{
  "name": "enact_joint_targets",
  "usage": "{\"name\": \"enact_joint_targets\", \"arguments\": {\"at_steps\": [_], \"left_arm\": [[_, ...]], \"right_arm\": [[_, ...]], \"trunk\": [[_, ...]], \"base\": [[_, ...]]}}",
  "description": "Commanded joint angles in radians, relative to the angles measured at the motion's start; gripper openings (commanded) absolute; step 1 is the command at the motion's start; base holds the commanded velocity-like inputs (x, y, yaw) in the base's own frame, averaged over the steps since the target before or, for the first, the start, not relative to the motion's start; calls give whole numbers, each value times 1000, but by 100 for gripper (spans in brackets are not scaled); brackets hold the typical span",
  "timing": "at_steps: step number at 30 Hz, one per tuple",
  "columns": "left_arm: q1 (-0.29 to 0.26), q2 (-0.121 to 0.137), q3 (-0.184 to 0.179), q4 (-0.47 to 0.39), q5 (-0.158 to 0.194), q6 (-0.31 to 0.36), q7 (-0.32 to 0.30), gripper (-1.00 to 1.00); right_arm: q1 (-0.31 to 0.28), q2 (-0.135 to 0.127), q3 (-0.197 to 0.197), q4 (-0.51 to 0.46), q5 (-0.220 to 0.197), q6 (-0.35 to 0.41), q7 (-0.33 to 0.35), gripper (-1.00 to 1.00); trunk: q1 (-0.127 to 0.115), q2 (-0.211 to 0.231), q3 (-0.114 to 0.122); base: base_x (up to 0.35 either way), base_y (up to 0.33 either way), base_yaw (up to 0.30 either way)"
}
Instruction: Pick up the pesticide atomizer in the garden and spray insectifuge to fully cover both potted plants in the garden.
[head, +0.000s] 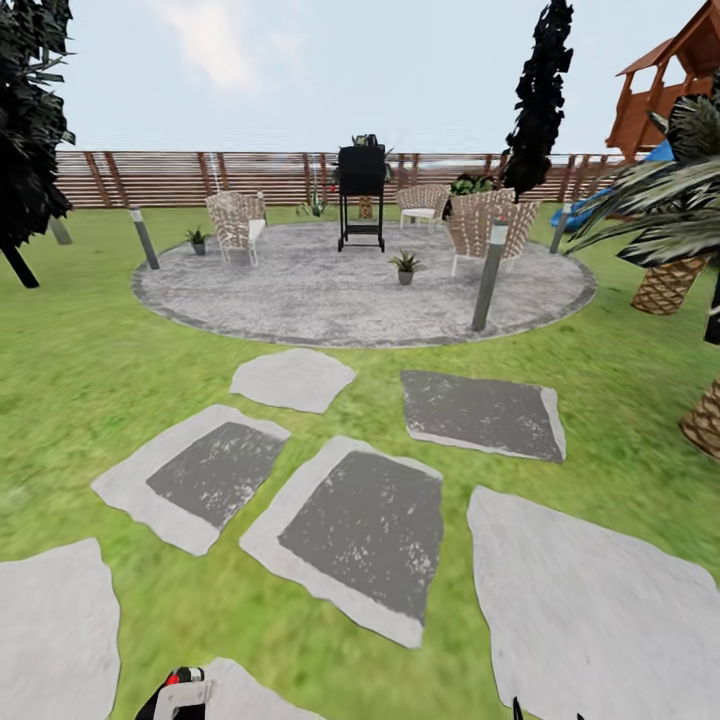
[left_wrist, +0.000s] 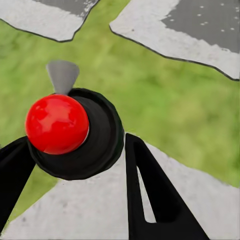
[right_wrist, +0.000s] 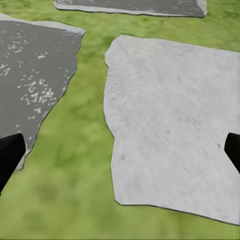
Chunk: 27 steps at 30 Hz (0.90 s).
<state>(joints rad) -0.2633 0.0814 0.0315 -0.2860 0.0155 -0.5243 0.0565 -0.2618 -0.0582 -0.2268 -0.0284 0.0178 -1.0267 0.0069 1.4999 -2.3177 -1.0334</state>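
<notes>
We roll toward the patio (head: 300, 300), left gripper (left_wrist: 75, 165) clamping the atomizer (left_wrist: 75, 132), right gripper (right_wrist: 120, 155) wide, empty. Next: reach plant (head: 405, 266) at frame centre, plant two (head: 198, 240) upper left.

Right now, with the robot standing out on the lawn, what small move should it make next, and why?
Probably roll forward along the stepping stones toward the round patio. The left claw already seems to hold the pesticide atomizer, yet the nearer potted plant and the farther potted plant both stand far ahead at the patio, likely beyond spray range. The right claw is open.
</notes>
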Motion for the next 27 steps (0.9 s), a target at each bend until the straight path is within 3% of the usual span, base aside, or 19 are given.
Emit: {"name": "enact_joint_targets", "arguments": {"at_steps": [1,27], "left_arm": [[-1,0,1,1,1,-3,0,-100],[-1,-2,-1,1,2,-3,0,-100]], "right_arm": [[-1,0,-3,1,2,-3,1,100],[-1,0,-3,1,2,-3,1,100]], "trunk": [[0,0,-1],[0,0,-1]], "base": [[339,0,0],[339,0,0]]}}
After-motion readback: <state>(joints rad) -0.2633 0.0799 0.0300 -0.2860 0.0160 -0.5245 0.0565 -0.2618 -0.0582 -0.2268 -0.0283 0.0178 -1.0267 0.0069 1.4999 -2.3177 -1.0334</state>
